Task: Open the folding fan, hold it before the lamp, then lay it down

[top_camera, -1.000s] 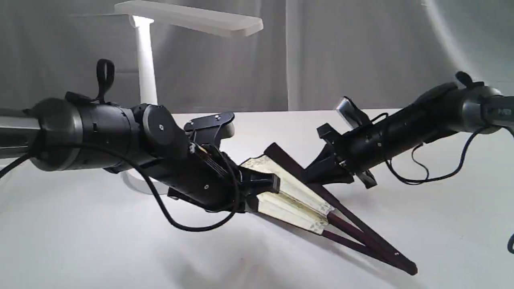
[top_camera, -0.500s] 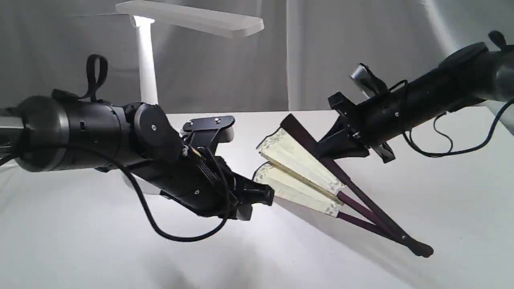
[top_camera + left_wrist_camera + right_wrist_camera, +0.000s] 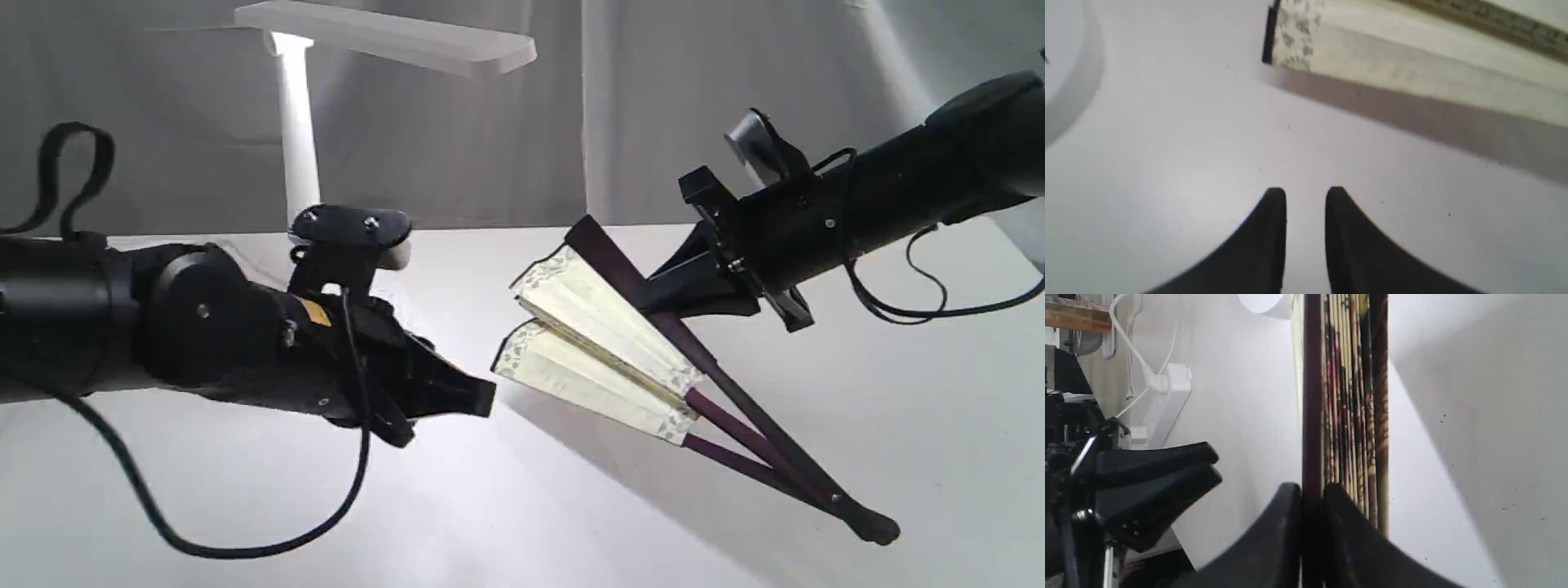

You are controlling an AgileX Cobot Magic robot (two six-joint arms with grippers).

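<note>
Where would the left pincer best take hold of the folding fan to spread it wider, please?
Grip the outer end of the folding fan's lower pleat stack, coming from the exterior view's left. That end faces the empty left pincer and seems lifted off the table; the right pincer clamps the upper guard.

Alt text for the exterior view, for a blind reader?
The right gripper pinches one dark guard of a partly opened folding fan, pivot end pointing down toward the white table. The left gripper hovers empty beside it; a white lamp stands behind.

White table (image 3: 245,523), grey curtain (image 3: 694,106), power strip (image 3: 1167,402)
</note>
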